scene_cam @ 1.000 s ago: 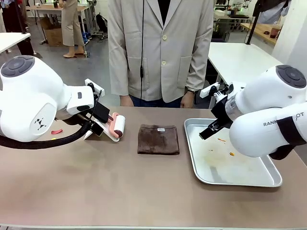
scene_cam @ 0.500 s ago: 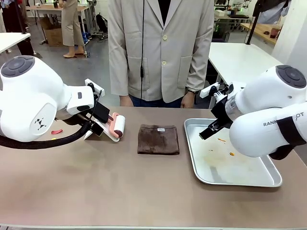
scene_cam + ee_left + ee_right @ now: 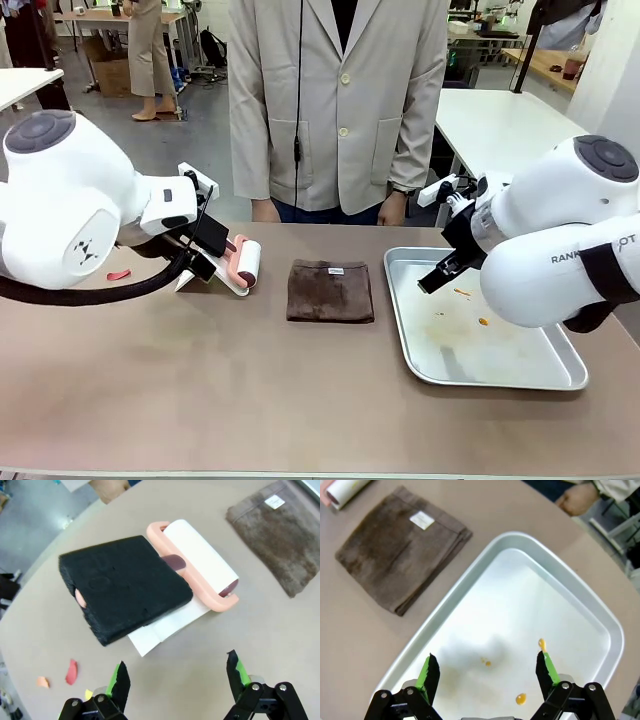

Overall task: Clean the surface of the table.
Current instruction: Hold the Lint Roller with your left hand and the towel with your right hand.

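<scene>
Left fingers apart over a spongy black block; right fingers apart over a shiny tray on matte table.

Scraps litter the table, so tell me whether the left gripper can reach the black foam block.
Probably yes: the left gripper hangs open, aimed at the black foam block, nothing between them; it rests on the lint roller.

Taupe-brown table with a thin pale edge; dark brown cloth, white label; lint roller — pink frame, white roll, maroon ends; black block; silver tray — flecked orange; red and orange scraps
</scene>
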Tool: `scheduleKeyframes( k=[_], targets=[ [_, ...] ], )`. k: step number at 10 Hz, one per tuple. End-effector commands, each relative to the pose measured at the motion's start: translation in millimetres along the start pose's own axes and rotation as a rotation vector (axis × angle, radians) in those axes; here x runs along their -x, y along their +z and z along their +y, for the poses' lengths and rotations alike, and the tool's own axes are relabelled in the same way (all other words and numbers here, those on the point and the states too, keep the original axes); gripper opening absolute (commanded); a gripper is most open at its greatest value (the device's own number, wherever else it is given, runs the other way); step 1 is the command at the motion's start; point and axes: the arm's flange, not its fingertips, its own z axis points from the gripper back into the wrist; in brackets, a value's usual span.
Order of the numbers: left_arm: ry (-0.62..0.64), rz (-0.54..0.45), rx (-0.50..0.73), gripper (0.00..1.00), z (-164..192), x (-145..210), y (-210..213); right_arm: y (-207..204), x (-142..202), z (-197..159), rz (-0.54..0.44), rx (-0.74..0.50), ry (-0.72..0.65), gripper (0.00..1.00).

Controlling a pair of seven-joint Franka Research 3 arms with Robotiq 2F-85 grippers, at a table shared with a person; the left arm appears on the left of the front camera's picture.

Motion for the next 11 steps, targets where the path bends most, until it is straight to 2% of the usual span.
scheduleKeyframes(
  k=[1,2,3,5,6,7,8,9,10,11],
  targets=[
    [0.018,0.048,-0.018,1.0,5.6,-24.8,25.5,27.7,-0.6,1.9,0.02,0.013,-0.018,1.0],
    [0.009,0.077,-0.032,1.0,10.6,-36.8,41.7,47.8,0.8,-0.8,0.022,-0.006,-0.056,1.0],
    [0.025,0.106,-0.041,1.0,14.0,-52.0,63.2,72.5,4.9,-5.6,0.069,-0.036,-0.126,1.0],
    [0.083,0.171,-0.089,1.0,16.1,-84.1,99.6,116.9,22.6,-19.8,0.1,-0.136,-0.334,1.0],
    [0.18,0.156,-0.125,1.0,14.4,-107.0,111.9,136.1,37.8,-29.7,0.115,-0.215,-0.422,1.0],
    [0.26,0.272,-0.116,1.0,16.1,-135.0,125.2,155.3,61.5,-45.7,0.073,-0.285,-0.527,1.0],
    [0.367,0.25,-0.053,1.0,21.7,-159.2,126.1,163.0,81.5,-62.0,0.011,-0.269,-0.633,1.0],
    [0.165,0.18,-0.097,1.0,18.5,-102.5,126.7,160.5,92.9,-70.8,-0.012,-0.242,-0.669,1.0],
    [0.165,0.18,-0.097,1.0,18.5,-102.5,126.7,154.0,93.7,-71.4,-0.009,-0.245,-0.65,1.0],
    [0.165,0.18,-0.097,1.0,18.5,-102.5,126.7,151.1,91.8,-72.9,-0.021,-0.315,-0.609,1.0]
  ],
)
